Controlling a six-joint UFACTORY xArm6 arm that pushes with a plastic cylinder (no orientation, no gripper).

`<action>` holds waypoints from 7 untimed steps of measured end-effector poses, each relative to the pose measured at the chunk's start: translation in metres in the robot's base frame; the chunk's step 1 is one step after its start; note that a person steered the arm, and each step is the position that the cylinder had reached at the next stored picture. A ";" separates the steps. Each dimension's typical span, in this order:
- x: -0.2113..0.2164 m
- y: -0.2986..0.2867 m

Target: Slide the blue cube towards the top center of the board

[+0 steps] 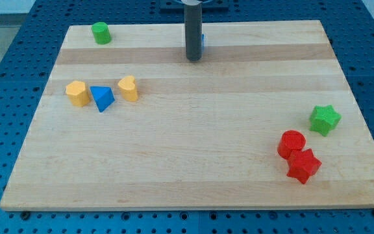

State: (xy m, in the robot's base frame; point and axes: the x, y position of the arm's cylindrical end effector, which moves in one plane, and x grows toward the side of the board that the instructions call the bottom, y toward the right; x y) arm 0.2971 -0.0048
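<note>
Pale wooden board (pixel 193 156), smooth; matt dark rod (pixel 193 32).

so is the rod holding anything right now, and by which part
Nothing is held; I only push. My tip stands at the view's top centre, directly in front of the blue cube, which mostly hides behind the rod. Whether they touch cannot be told.

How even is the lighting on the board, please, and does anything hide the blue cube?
In the camera view, lighting is soft and even on the wooden board, with no glare; the red blocks cast only faint shadows. All is in focus. The rod hides most of the blue cube, a sliver showing at its right; my tip sits just below.
</note>
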 end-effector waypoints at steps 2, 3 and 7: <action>-0.019 0.000; -0.027 0.000; 0.001 0.014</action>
